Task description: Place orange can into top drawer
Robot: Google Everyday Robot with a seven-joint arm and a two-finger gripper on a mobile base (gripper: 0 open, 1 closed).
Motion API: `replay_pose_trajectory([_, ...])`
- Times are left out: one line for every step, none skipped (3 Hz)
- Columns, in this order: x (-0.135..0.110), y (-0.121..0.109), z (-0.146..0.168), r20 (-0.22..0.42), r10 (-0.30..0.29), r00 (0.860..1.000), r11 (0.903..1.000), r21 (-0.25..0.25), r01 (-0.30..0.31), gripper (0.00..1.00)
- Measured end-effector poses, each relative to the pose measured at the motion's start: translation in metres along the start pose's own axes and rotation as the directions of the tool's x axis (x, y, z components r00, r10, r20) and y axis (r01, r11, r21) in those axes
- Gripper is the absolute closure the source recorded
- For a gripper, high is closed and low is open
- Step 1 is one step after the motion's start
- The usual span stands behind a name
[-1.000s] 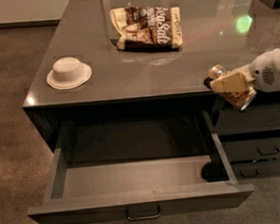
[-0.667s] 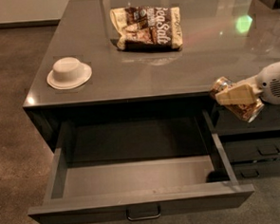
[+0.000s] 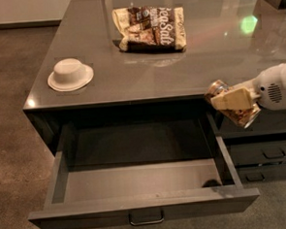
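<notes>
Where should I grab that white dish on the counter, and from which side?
Probably pinch the white dish by its raised dome from above; the flat brim lies on the counter, leaving little edge to get under. The hand, at right above the open drawer, holds the can.

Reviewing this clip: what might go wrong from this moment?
1. The gripper holds the orange can tilted, seemingly over the top drawer's right wall rather than its floor. If released here, it may hit the wall and fall outside.
2. The can is close to the countertop edge and might clip it.
</notes>
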State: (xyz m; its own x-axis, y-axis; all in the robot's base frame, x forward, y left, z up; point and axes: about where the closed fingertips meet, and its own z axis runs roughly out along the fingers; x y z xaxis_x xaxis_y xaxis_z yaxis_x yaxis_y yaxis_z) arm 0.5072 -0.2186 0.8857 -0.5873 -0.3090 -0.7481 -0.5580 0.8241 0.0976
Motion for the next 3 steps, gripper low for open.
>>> replay_pose_trajectory([-0.006,0.058,0.004,0.036,-0.036,0.999,0.9972,-0.065,0.038,1.0])
replay_pose_trajectory([-0.016,0.127,0.017,0.056,-0.104,0.993,0.9863,-0.123,0.11,1.0])
replay_pose_trajectory([-0.029,0.184,0.042,0.063,-0.158,0.985,0.9732,-0.159,0.166,1.0])
